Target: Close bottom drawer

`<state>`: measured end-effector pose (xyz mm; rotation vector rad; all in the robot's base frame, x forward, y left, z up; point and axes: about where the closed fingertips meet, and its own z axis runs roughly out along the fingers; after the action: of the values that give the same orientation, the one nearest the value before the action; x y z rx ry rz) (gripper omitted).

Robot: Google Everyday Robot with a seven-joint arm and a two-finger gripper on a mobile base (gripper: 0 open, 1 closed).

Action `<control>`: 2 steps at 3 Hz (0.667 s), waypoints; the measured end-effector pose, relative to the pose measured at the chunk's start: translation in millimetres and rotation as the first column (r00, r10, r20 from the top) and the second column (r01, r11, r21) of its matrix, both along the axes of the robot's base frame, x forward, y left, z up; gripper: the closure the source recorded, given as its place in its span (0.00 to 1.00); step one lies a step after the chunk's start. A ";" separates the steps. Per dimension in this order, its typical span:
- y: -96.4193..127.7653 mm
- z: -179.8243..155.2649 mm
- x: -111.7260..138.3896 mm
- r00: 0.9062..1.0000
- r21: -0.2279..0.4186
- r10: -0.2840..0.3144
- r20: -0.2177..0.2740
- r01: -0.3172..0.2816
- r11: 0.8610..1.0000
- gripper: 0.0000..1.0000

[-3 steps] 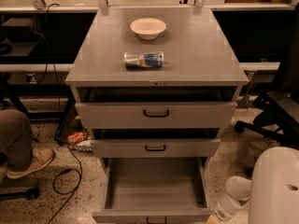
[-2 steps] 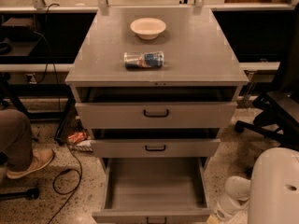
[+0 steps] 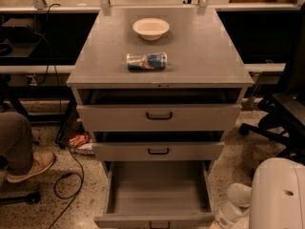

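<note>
The bottom drawer (image 3: pixel 155 220) of the grey metal cabinet (image 3: pixel 200 56) is pulled far out towards me. Its deep grey tray (image 3: pixel 159 190) is empty, and its front panel with a small black handle (image 3: pixel 159 224) lies at the bottom edge of the view. The middle drawer (image 3: pixel 158 151) and the top drawer (image 3: pixel 158 117) above it each stand slightly out. My gripper is just in view at the bottom edge. White parts of my arm (image 3: pixel 276 194) show at the bottom right, beside the drawer's right front corner.
A white bowl (image 3: pixel 150 28) and a can lying on its side (image 3: pixel 146 61) are on the cabinet top. A person's leg and shoe (image 3: pixel 28 165) and a black cable (image 3: pixel 66 185) are on the floor at left. An office chair (image 3: pixel 281 123) stands at right.
</note>
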<state>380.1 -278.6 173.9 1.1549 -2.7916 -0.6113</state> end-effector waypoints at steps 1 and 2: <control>4.7 -9.6 3.0 1.000 0.021 0.016 0.024 -0.017 1.000 1.00; -2.0 -50.6 30.2 0.999 0.037 0.020 0.042 -0.022 0.999 1.00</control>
<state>410.4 -280.6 123.3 1.2158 -2.8101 -0.6477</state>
